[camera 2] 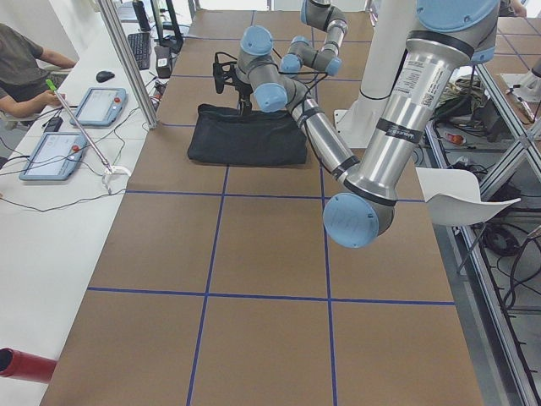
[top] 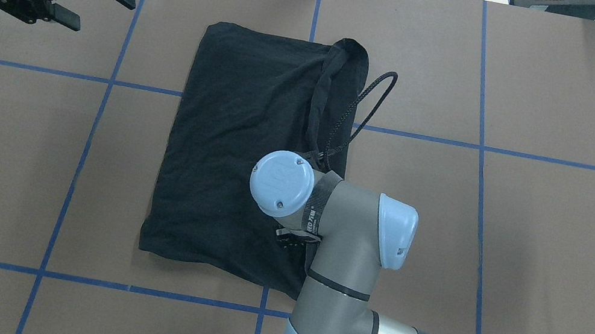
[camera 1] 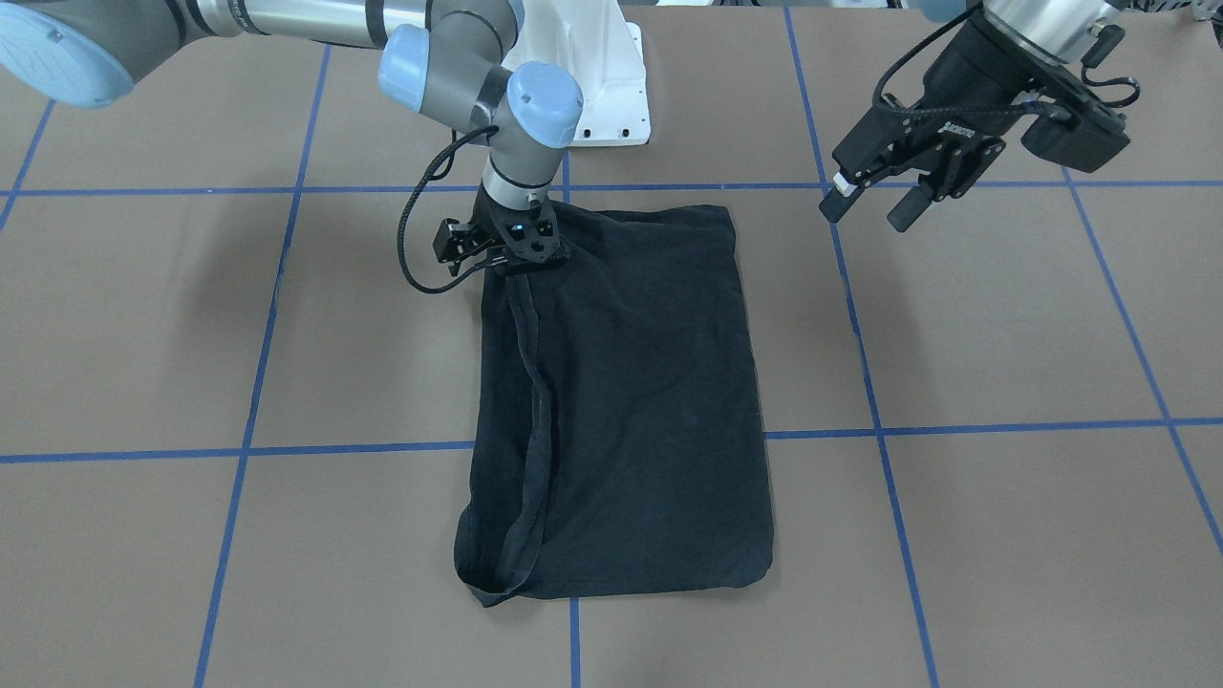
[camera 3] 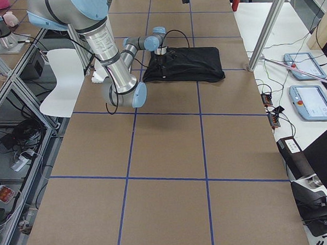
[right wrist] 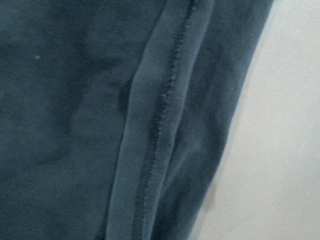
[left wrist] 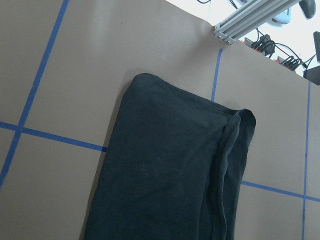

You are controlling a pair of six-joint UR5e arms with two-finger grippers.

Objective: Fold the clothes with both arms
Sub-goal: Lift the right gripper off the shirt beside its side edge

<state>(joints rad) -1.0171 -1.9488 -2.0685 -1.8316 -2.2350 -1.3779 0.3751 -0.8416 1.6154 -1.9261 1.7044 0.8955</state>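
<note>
The black T-shirt [camera 1: 631, 401] [top: 239, 150] lies folded into a plain tall rectangle in the middle of the table. A doubled hem runs along the long edge on the right arm's side [left wrist: 227, 165] [right wrist: 160, 115]. My right gripper [camera 1: 521, 258] is down on the shirt's corner nearest the robot. Its wrist [top: 282, 183] covers it from above, but its fingers show in the front view, and it is open. My left gripper [camera 1: 865, 205] [top: 98, 12] hangs open and holds nothing, raised above bare table beyond the shirt's other long edge.
Blue tape lines [camera 1: 573, 440] cross the brown table. The white pedestal base [camera 1: 611, 86] stands just behind the shirt. A black cable loop [top: 369, 106] from the right wrist hangs over the shirt's hem side. A seated person [camera 2: 21, 68] and tablets [camera 2: 55, 152] are at a side table.
</note>
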